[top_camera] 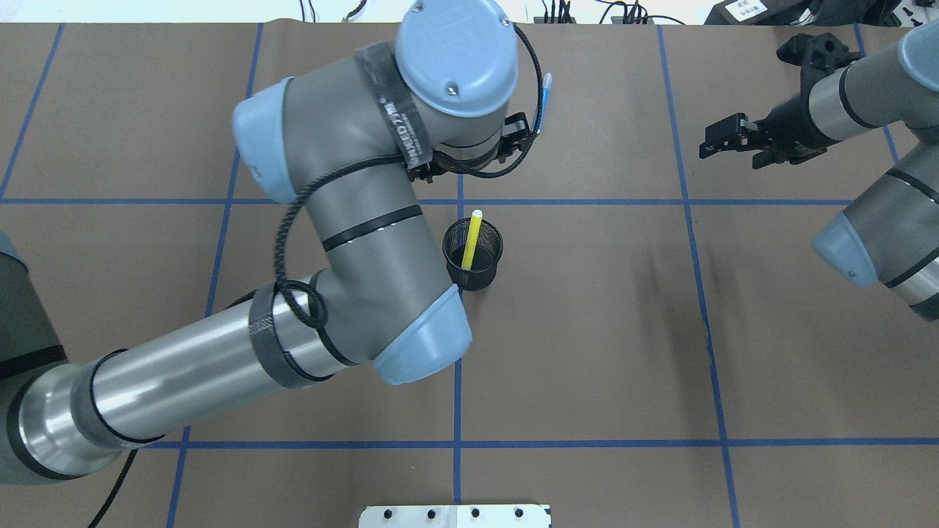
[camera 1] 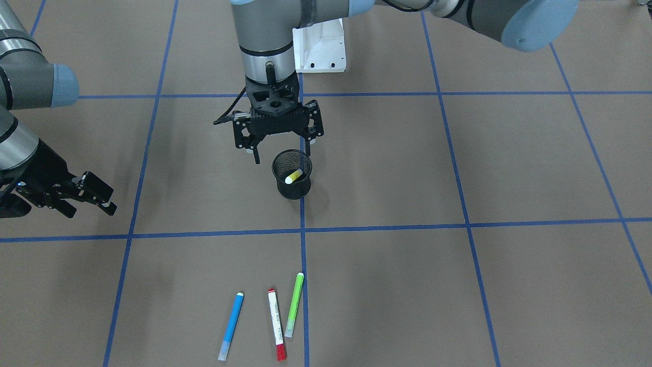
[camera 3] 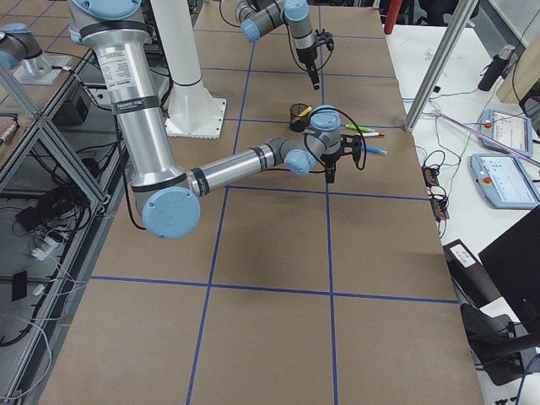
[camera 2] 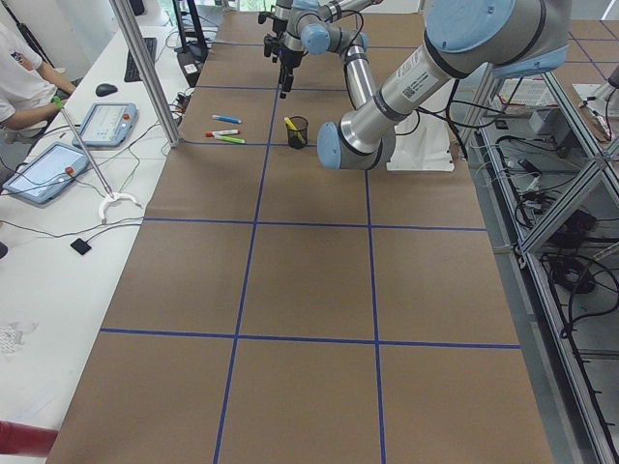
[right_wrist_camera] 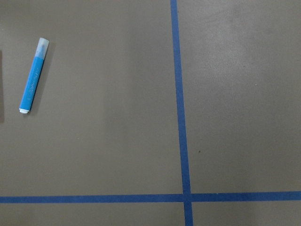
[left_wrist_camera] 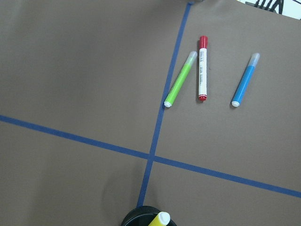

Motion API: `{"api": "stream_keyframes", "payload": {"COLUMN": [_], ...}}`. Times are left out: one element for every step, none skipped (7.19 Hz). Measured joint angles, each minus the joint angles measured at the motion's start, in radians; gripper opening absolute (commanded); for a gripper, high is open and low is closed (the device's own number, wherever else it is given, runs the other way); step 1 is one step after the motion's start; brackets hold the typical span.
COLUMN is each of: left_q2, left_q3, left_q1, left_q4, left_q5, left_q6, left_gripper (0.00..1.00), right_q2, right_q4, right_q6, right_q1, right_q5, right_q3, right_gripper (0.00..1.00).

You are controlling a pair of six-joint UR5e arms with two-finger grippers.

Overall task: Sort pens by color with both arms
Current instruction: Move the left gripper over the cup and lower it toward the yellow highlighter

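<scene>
My left gripper (camera 1: 283, 155) hangs just above the black mesh cup (camera 1: 293, 189), jaws spread wide with nothing between them. The slim yellow marker pen (camera 1: 294, 177) leans inside that cup. In the front-facing view, at 6 o'clock from the cup, the blue marker pen (camera 1: 232, 326), the white-barrelled pen with red cap and end (camera 1: 276, 323) and the lime green pen (camera 1: 294, 305) lie side by side, not touching, on the brown paper-covered table (camera 1: 458, 285). My right gripper (camera 1: 111, 201) sits at 9 o'clock, well apart, jaws parted and empty.
</scene>
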Motion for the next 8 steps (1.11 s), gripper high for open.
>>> {"api": "stream_keyframes", "payload": {"left_q2": [-0.021, -0.028, -0.032, -0.035, -0.037, -0.041, -0.048, -0.051], "left_q3": [0.058, 0.087, 0.112, 0.143, 0.167, 0.205, 0.273, 0.322], "left_q1": [0.001, -0.001, -0.011, -0.038, -0.073, -0.097, -0.106, -0.109], "left_q4": [0.003, 0.008, 0.017, 0.020, 0.016, -0.012, -0.080, -0.134], "left_q5": [-0.045, -0.093, -0.143, -0.213, -0.289, -0.345, -0.385, -0.418], "left_q6": [0.072, 0.139, 0.205, 0.265, 0.308, 0.323, 0.309, 0.283], "left_gripper": [0.96, 0.96, 0.96, 0.95, 0.95, 0.96, 0.95, 0.90], "right_q2": [0.001, 0.003, 0.005, 0.006, 0.008, 0.011, 0.013, 0.013], "right_q4": [0.001, 0.003, 0.017, 0.046, 0.072, 0.085, 0.090, 0.092], "right_q6": [0.000, -0.001, -0.002, -0.001, -0.001, 0.000, 0.000, 0.000], "right_q1": [0.000, -0.001, -0.001, -0.001, -0.001, -0.001, -0.001, -0.002], "right_q5": [0.000, 0.000, 0.000, 0.000, -0.001, -0.001, 0.000, 0.000], "right_q3": [-0.007, -0.018, -0.033, -0.056, -0.078, -0.091, -0.098, -0.100], "right_gripper": [1.00, 1.00, 1.00, 1.00, 1.00, 1.00, 1.00, 1.00]}}
